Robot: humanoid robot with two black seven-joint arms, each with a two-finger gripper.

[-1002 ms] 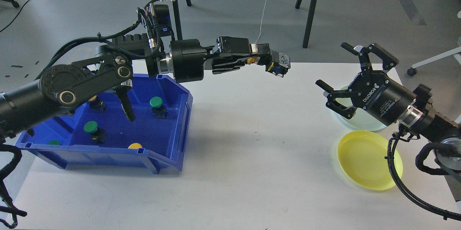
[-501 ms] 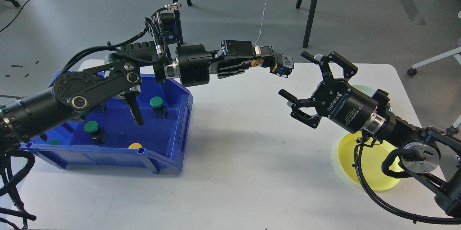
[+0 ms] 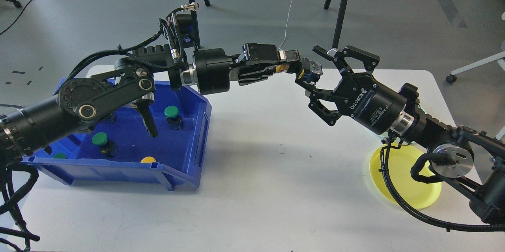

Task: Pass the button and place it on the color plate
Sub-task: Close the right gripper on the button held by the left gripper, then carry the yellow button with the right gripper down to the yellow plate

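Note:
My left gripper (image 3: 294, 67) is shut on a yellow-capped button (image 3: 308, 71) and holds it out to the right, high above the table's far middle. The button's dark body with a clear end sticks out past the fingertips. My right gripper (image 3: 313, 74) is open, its fingers spread around the button, one above and one below; I cannot tell whether they touch it. A yellow plate (image 3: 406, 181) lies at the right, partly behind my right arm. The pale green plate is hidden behind the right arm.
A blue bin (image 3: 185, 145) at the left holds several green-capped buttons (image 3: 100, 139) and a yellow-capped one (image 3: 148, 160). The white table (image 3: 256, 189) spreads between bin and plate. Stand legs rise beyond the far edge.
My right gripper has moved left and up from over the plates until its open fingers surround the button. My left gripper shifted slightly right with the button, then held still.

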